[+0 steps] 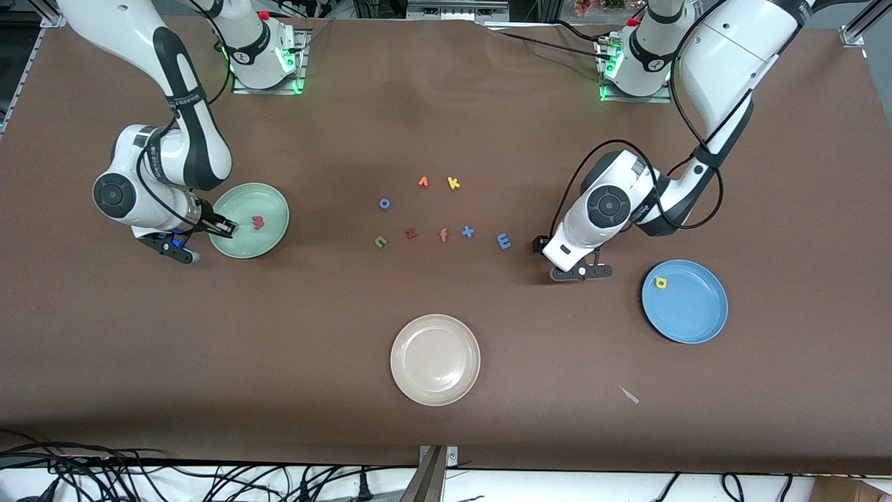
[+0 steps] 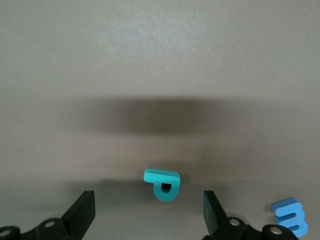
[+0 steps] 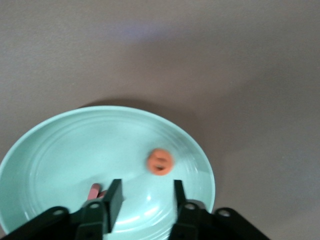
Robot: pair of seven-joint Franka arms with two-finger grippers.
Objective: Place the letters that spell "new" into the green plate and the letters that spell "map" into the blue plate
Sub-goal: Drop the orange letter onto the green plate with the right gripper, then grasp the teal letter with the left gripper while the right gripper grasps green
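Observation:
My right gripper (image 1: 221, 226) (image 3: 146, 189) hangs over the green plate (image 1: 273, 202) (image 3: 60, 145), open, with nothing between its fingers. In that plate are the salmon-red w (image 1: 258, 223) (image 3: 94, 190) and the orange e (image 3: 160, 161), which is just off the fingertips. My left gripper (image 1: 540, 244) (image 2: 148, 200) is low over the table, open. The teal p (image 2: 162, 184) stands between its fingers, touching neither. The blue m (image 1: 504, 241) (image 2: 290, 217) lies beside it. The yellow a (image 1: 660, 283) is in the blue plate (image 1: 690, 314). The green n (image 1: 380, 241) lies on the table.
A dark red z (image 1: 411, 233), salmon f (image 1: 443, 236) and blue x (image 1: 467, 231) lie in a row between the n and the m. A blue o (image 1: 384, 203), an orange letter (image 1: 423, 182) and yellow k (image 1: 454, 183) lie farther back. A beige plate (image 1: 435, 390) sits nearer the camera.

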